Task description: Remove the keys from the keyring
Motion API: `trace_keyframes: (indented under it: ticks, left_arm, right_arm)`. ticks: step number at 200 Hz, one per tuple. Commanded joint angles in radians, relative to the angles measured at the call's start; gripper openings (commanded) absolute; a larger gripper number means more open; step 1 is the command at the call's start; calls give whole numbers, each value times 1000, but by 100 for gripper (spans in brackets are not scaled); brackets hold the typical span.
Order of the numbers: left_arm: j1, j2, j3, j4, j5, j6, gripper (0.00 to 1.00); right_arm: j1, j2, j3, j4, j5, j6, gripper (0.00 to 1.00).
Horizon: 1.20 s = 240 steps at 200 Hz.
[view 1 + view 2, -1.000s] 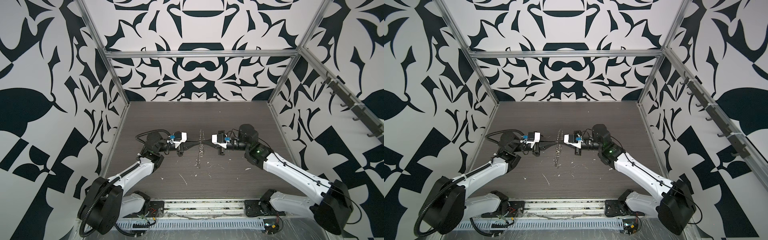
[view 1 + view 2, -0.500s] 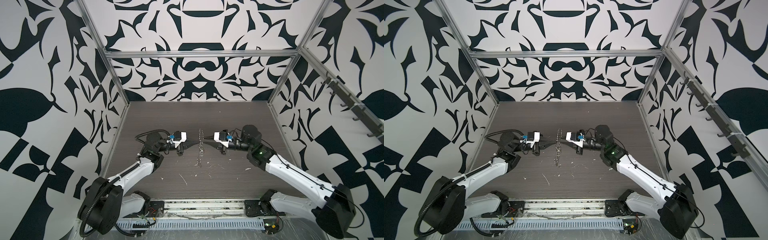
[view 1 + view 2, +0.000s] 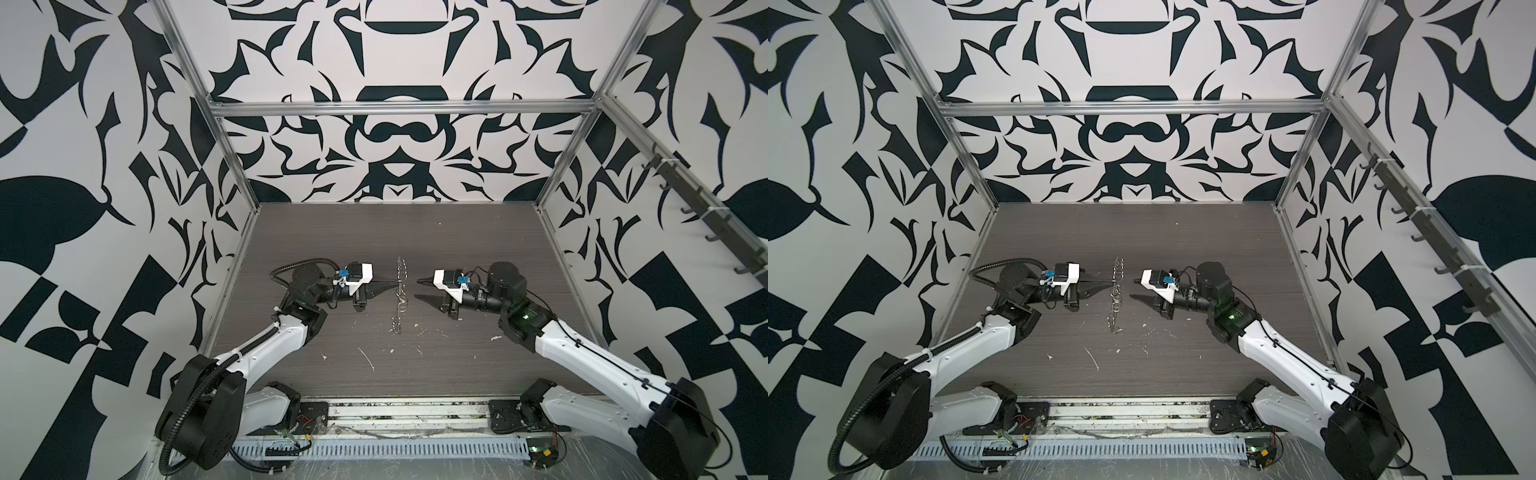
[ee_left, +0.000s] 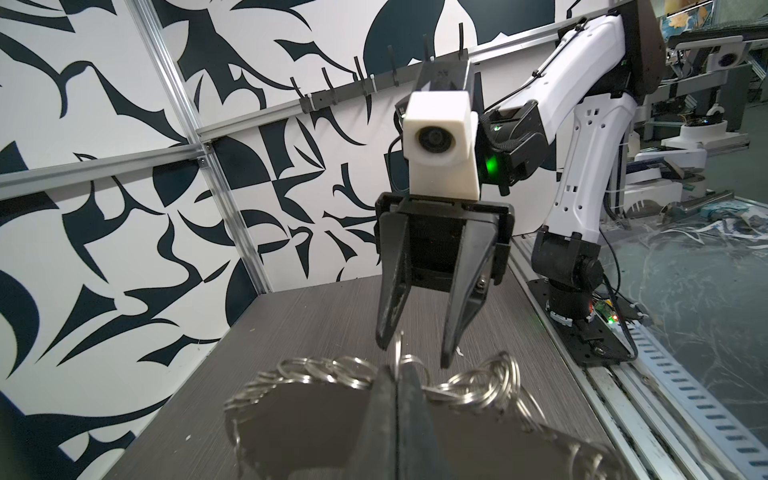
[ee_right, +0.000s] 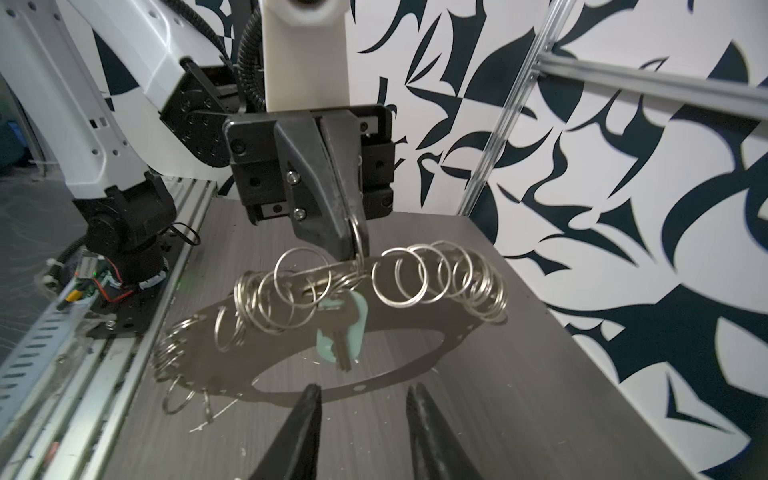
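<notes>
The keyring (image 3: pixel 400 291) (image 3: pixel 1115 297) is a flat grey hoop (image 5: pixel 457 338) strung with many silver split rings (image 4: pixel 316 368). It stands edge-on at mid-table in both top views. My left gripper (image 3: pixel 395 284) (image 3: pixel 1106 284) (image 4: pixel 398 370) is shut on one split ring at the hoop's top, holding it up; its tips (image 5: pixel 353 249) show in the right wrist view. The keys, a pale mint tag (image 5: pixel 360 318), hang inside the hoop below that grip. My right gripper (image 3: pixel 417 289) (image 3: pixel 1132 289) (image 5: pixel 365 388) (image 4: pixel 415 353) is open and empty, just clear of the hoop.
White scraps (image 3: pixel 368 359) litter the dark wooden table (image 3: pixel 478 232) in front of the keyring. A rail of hooks (image 3: pixel 706 216) runs along the right wall. A slotted cable duct (image 3: pixel 395 449) lies along the front edge between the arm bases.
My right gripper has opened from shut and drawn back to the right, away from the keyring. The left gripper and the keyring have stayed put.
</notes>
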Motion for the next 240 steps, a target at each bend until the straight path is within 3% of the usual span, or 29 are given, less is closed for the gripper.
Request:
trace_keyframes:
  ticks: [1, 29, 75, 169, 240]
  left_arm:
    - [5, -10, 12, 23, 14, -3, 0]
    - [5, -10, 14, 22, 12, -3, 0]
    - [5, -16, 10, 23, 5, -3, 0]
    - [5, -20, 2, 27, -14, 4, 0]
    - [5, -42, -4, 2, -35, 21, 0]
  right_arm:
    - [7, 4, -6, 86, -19, 35, 43]
    - [26, 38, -6, 125, -16, 43, 58]
    - [104, 80, -41, 251, 132, 20, 62]
    - [251, 168, -66, 446, 471, -60, 59]
    - [270, 132, -73, 408, 551, -91, 49]
